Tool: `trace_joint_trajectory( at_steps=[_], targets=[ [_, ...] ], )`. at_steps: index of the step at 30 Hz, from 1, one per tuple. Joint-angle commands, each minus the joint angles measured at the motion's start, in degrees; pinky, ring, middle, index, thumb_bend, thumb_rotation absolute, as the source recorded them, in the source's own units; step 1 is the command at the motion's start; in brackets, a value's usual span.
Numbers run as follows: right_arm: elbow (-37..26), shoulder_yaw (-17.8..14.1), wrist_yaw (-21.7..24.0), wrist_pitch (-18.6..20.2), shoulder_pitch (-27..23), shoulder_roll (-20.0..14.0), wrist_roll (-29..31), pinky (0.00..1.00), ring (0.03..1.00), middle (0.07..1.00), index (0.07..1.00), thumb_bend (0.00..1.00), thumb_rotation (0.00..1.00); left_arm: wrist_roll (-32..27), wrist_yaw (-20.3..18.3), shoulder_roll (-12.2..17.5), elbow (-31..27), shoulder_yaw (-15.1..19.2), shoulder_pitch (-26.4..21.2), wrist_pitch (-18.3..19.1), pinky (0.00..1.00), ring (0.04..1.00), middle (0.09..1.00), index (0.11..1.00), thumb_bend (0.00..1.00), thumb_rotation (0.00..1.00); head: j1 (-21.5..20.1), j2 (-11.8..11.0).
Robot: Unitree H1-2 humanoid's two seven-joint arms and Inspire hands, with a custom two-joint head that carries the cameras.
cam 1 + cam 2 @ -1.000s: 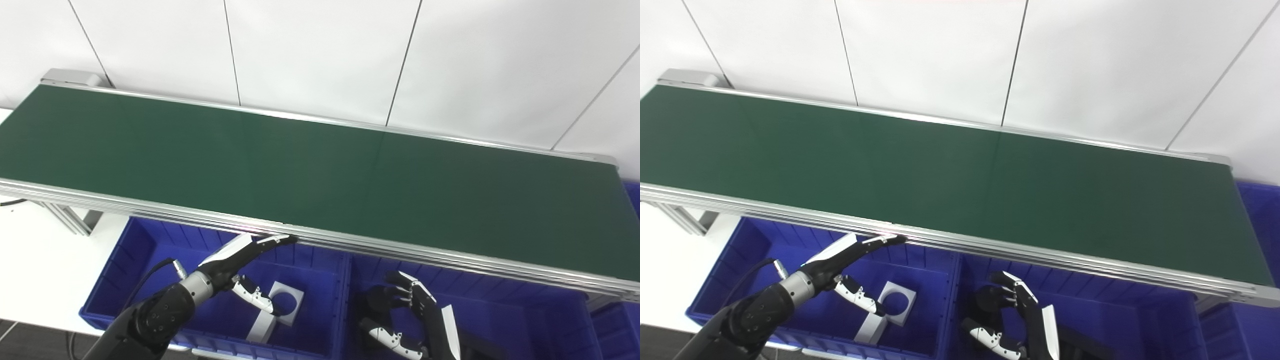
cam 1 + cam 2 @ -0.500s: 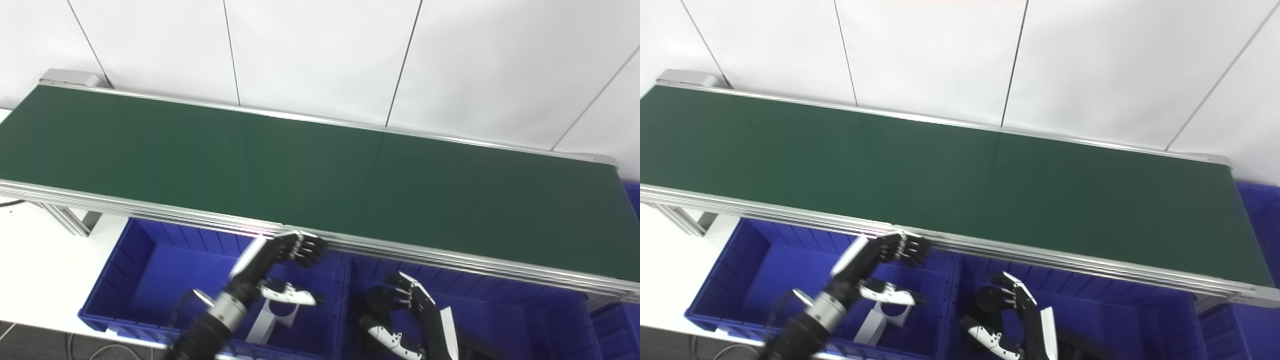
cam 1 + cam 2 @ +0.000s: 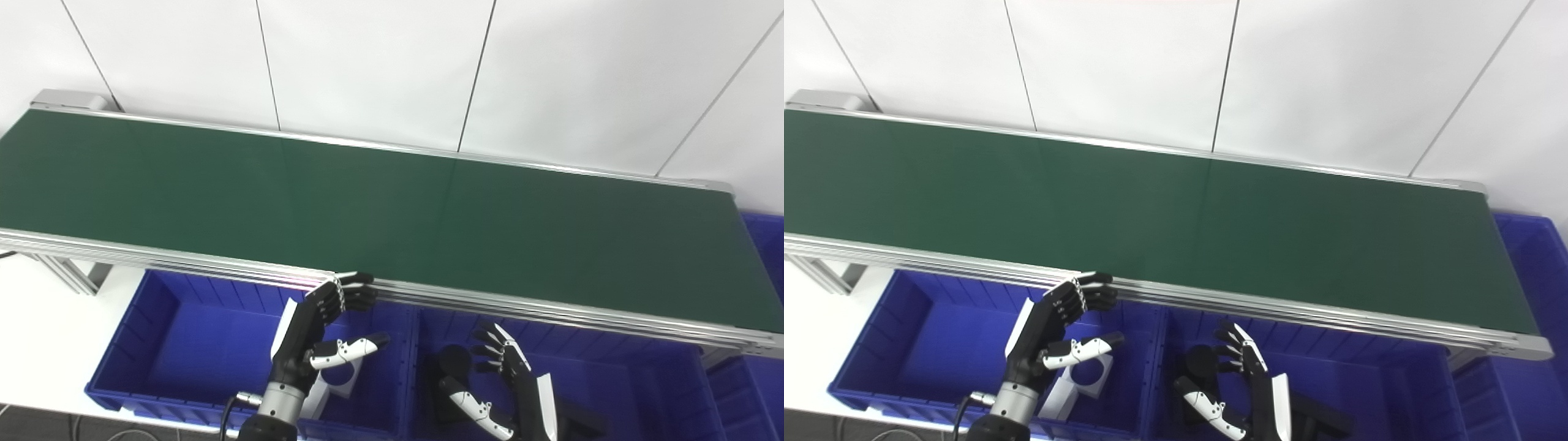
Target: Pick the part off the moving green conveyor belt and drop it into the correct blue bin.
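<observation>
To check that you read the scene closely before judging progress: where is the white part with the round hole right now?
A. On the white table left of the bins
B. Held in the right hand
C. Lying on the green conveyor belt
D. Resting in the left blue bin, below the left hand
D. The white part lies in the left blue bin, below the left hand; the conveyor belt carries nothing and the right hand holds nothing.

The left hand (image 3: 315, 334) covers only the upper edge of the white part with the round hole (image 3: 343, 383) in the left blue bin (image 3: 153, 343), lower middle. A black round part (image 3: 454, 361) sits half behind the right hand (image 3: 502, 380). The conveyor belt (image 3: 367, 202) runs off the left edge.
</observation>
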Motion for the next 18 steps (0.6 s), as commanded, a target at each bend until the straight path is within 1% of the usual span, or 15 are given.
trace_joint_trajectory(
  at_steps=[1,2,3,4,5,7,12,13,14,15,16,17,18],
  targets=[
    [-1.53,-0.34,-0.68,-2.91,-0.04,1.14,-1.04,0.58,0.713,0.785,0.831,0.69,0.39,-1.62,-0.61,0.00,-1.04,-0.21,-0.38,-2.51,0.64,0.621,0.647,0.691,0.59,0.00,0.06,0.02],
    [-1.57,-0.74,-0.66,-2.71,0.16,1.63,-1.33,0.58,0.715,0.788,0.833,0.69,0.38,-2.64,-1.24,0.20,-1.09,-0.32,-0.33,-2.38,0.65,0.623,0.651,0.693,0.58,0.00,-1.37,0.49],
    [-1.59,-1.07,-0.59,-2.59,0.30,2.01,-1.54,0.58,0.716,0.788,0.834,0.69,0.34,-3.39,-1.68,0.34,-1.14,-0.41,-0.29,-2.26,0.64,0.634,0.664,0.696,0.57,0.00,-1.37,0.49],
    [-1.71,-1.41,-0.36,-1.97,0.50,2.54,-1.58,0.57,0.716,0.789,0.835,0.68,0.33,-4.10,-2.24,0.68,-1.15,-0.50,-0.31,-2.26,0.64,0.637,0.669,0.696,0.57,0.00,-2.54,1.06],
    [-1.79,-1.72,-0.11,-1.56,0.64,2.94,-1.63,0.58,0.719,0.792,0.838,0.68,0.32,-4.56,-2.63,0.92,-1.13,-0.54,-0.34,-2.30,0.64,0.640,0.673,0.698,0.56,0.00,-2.54,1.06],
    [-1.85,-2.17,0.21,-1.09,0.81,3.64,-1.99,0.57,0.718,0.795,0.844,0.67,0.27,-4.61,-2.69,1.27,-1.29,-0.30,-0.27,-1.99,0.64,0.638,0.669,0.695,0.60,0.00,-3.23,1.32],
    [-2.29,-3.04,0.35,-0.74,0.93,4.74,-3.01,0.58,0.727,0.801,0.849,0.66,0.26,-4.58,-2.93,2.07,-1.77,0.29,-0.37,-1.34,0.66,0.642,0.660,0.686,0.64,0.00,-5.22,2.63],
    [-2.31,-3.29,0.32,-0.79,0.93,4.97,-3.07,0.58,0.723,0.800,0.845,0.66,0.24,-4.57,-2.97,2.19,-1.71,0.38,-0.45,-1.39,0.66,0.640,0.660,0.686,0.64,0.00,-5.22,2.63],
    [-2.24,-3.50,0.31,-0.81,0.87,5.28,-3.05,0.57,0.720,0.798,0.841,0.65,0.21,-4.58,-3.01,2.37,-1.78,0.48,-0.50,-1.28,0.66,0.640,0.660,0.686,0.64,0.00,-6.85,2.50],
    [-2.18,-3.68,0.36,-0.83,0.85,5.53,-3.06,0.57,0.719,0.797,0.839,0.65,0.20,-4.61,-3.04,2.52,-1.85,0.55,-0.52,-1.19,0.66,0.640,0.661,0.687,0.64,0.00,-7.07,2.49],
    [-2.15,-3.80,0.53,-0.79,0.86,5.76,-2.99,0.58,0.719,0.797,0.837,0.65,0.17,-4.59,-3.06,2.69,-1.92,0.61,-0.53,-1.10,0.66,0.644,0.663,0.691,0.64,0.00,-7.90,2.41],
    [-2.13,-3.90,0.72,-0.62,0.88,6.00,-2.99,0.58,0.719,0.798,0.837,0.65,0.17,-4.58,-3.11,2.93,-2.01,0.71,-0.57,-0.91,0.66,0.645,0.664,0.692,0.64,0.00,-9.01,2.45],
    [-2.08,-3.99,0.82,-0.41,0.90,6.18,-3.10,0.58,0.721,0.798,0.836,0.64,0.13,-4.63,-3.23,3.16,-2.06,0.78,-0.61,-0.75,0.67,0.652,0.666,0.692,0.63,0.00,-9.16,2.44]
  ],
)
